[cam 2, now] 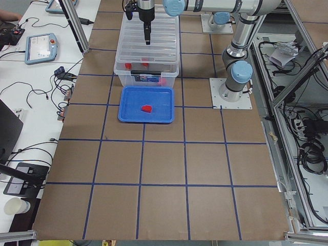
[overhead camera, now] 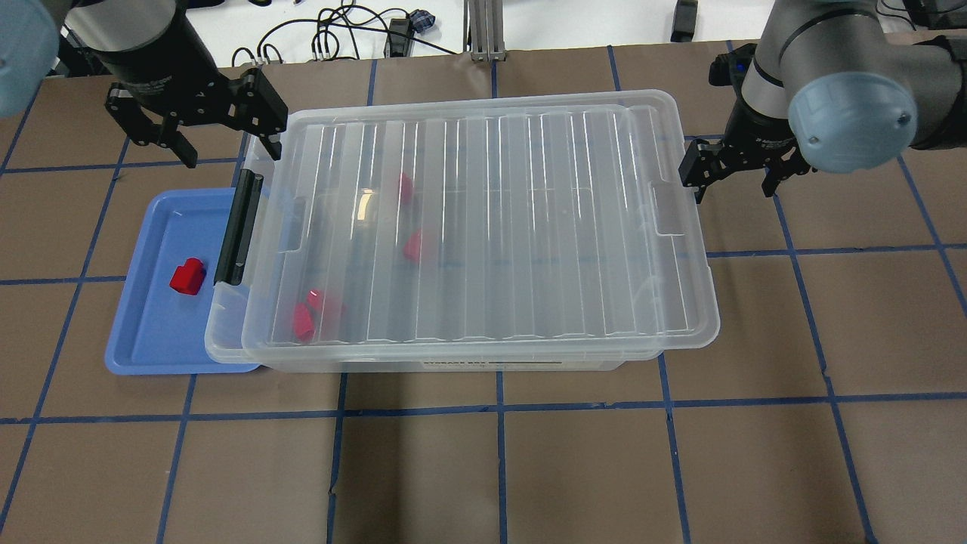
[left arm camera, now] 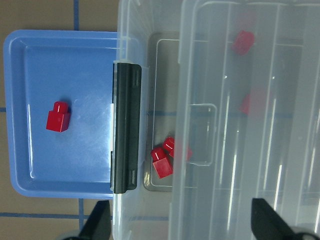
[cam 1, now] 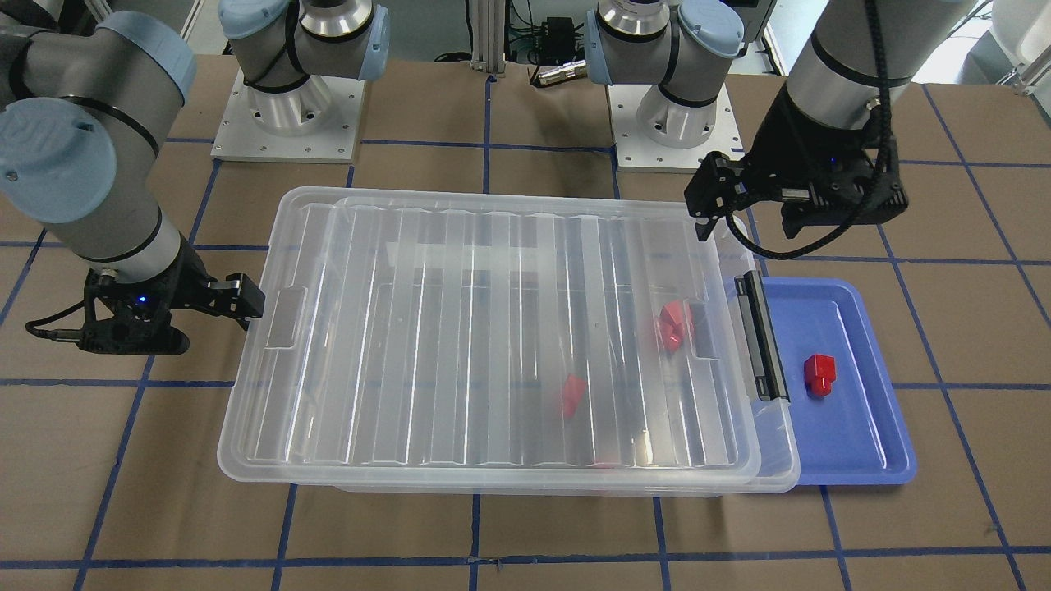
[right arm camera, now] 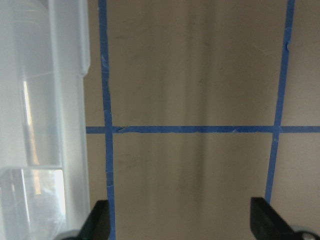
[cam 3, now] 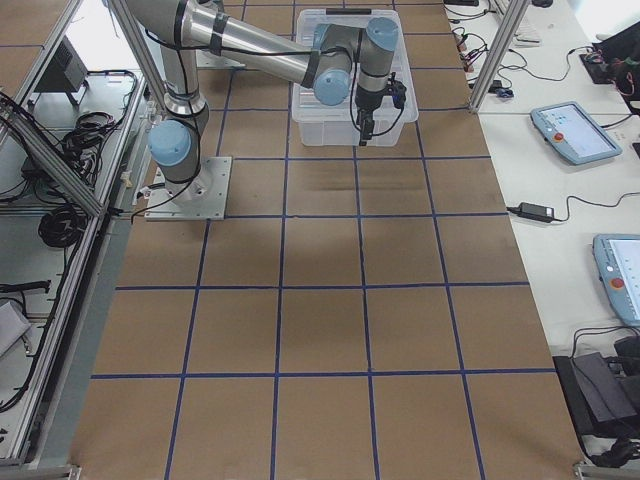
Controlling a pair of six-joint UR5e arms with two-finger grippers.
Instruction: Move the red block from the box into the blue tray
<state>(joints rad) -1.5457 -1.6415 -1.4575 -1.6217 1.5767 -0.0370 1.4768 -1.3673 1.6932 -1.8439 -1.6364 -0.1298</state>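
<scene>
In blue tray (overhead camera: 143, 340): red block (overhead camera: 186, 276) delivered; box (overhead camera: 529, 364) lid (overhead camera: 529, 227) on, askew. Left jaws, right jaws both apart, flanking box ends, likely for lid handling.

Red blocks (overhead camera: 186, 276): five. Blue tray (overhead camera: 151, 332): one. Box (overhead camera: 529, 227): four.

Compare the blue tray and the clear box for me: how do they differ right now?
The blue tray is opaque, shallow and uncovered; the box is clear, deeper and topped by a ribbed lid. The blue tray is much smaller than the box. The blue tray holds one red block; the box shows several red blocks through its lid. Both are rectangular plastic with rounded corners.
</scene>
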